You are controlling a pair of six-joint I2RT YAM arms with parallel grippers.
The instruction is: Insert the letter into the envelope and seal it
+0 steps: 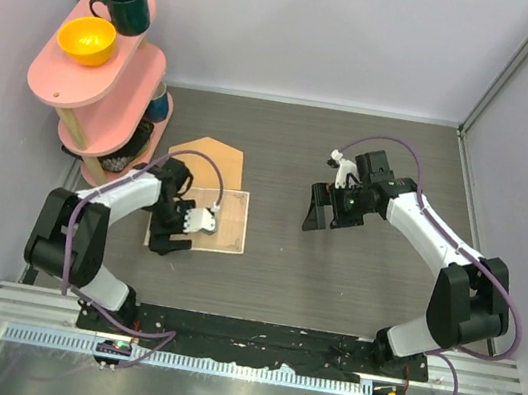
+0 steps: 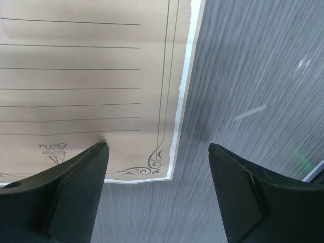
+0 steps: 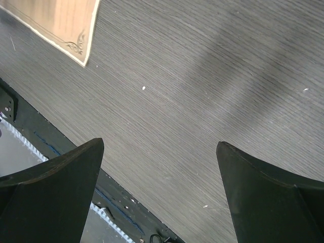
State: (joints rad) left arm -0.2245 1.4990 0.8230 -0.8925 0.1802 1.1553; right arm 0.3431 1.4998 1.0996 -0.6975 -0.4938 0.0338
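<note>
Letter: flat, overlapping envelope, table's 9 o'clock. Left gripper: released, straddling letter's 7 o'clock corner. Right gripper: released, idle. Risk: thin sheet crumpling or sliding when pinched flat.

You had a dark grey, wood-grained table in front of you. On its left half lay the envelope, flat, with its pointed flap toward the far side. The letter lay across the envelope's near part, and its right edge and near corner rested on the bare tabletop. A pink tiered stand stood at the far left corner.
</note>
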